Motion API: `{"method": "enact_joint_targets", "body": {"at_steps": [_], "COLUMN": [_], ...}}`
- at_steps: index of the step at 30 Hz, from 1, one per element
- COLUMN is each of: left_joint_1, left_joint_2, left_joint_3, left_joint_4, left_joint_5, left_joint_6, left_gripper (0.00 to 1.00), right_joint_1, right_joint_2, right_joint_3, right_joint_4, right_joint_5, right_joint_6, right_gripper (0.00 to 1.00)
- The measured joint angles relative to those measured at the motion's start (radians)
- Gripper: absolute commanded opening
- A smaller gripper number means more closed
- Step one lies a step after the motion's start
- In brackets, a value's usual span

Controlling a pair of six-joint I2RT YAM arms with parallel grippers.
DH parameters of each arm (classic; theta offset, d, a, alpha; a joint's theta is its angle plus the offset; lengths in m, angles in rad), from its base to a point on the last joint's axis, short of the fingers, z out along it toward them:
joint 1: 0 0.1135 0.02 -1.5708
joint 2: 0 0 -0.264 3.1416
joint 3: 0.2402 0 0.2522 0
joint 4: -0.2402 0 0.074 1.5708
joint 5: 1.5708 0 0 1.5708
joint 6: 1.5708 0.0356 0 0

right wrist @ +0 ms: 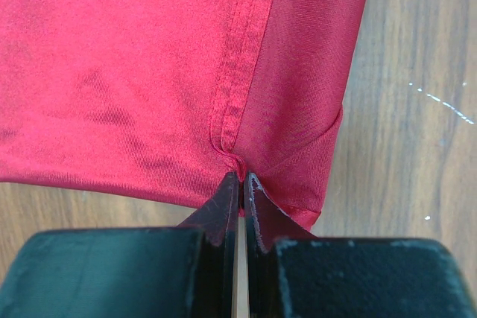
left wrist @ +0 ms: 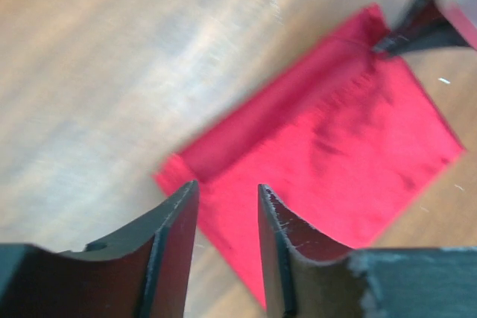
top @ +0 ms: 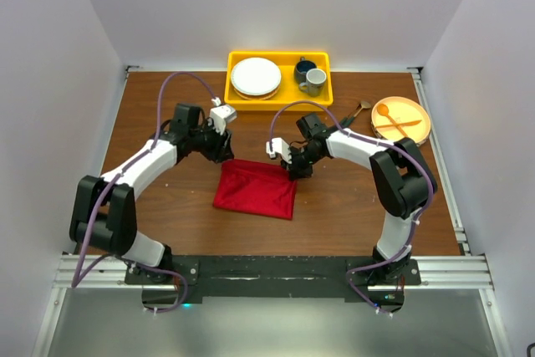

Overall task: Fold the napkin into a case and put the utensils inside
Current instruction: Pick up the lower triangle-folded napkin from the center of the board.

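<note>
The red napkin [top: 255,190] lies folded flat on the wooden table, between the two arms. My right gripper [top: 294,170] is at its far right corner and is shut on the napkin [right wrist: 134,72], pinching a hemmed fold at the edge between its tips [right wrist: 241,178]. My left gripper [top: 226,155] hovers over the far left corner, its jaws open with nothing between them [left wrist: 227,186]; the napkin [left wrist: 335,139] lies below and beyond it. Gold utensils [top: 399,120] rest on a round wooden plate [top: 420,127] at the far right. No case shape shows.
A yellow tray [top: 279,103] at the back holds white plates [top: 256,77] and two mugs [top: 309,77]. Another gold utensil [top: 358,111] lies on the table left of the wooden plate. White walls enclose the table on three sides.
</note>
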Motion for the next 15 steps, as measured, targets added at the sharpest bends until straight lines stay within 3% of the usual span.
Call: {"method": "enact_joint_targets", "body": {"at_steps": [8, 15], "left_joint_1": [0.028, 0.067], "left_joint_2": [0.145, 0.196], "left_joint_3": [0.032, 0.032], "left_joint_4": [-0.021, -0.024], "left_joint_5": [-0.091, -0.093], "left_joint_6": [-0.056, -0.12], "left_gripper": [0.61, 0.61], "right_joint_1": [0.0, 0.0], "right_joint_2": [-0.017, -0.026], "right_joint_3": [-0.013, -0.023], "right_joint_4": [0.016, 0.017], "right_joint_5": [0.025, 0.036], "right_joint_6": [-0.018, -0.041], "right_gripper": [0.0, 0.0]}}
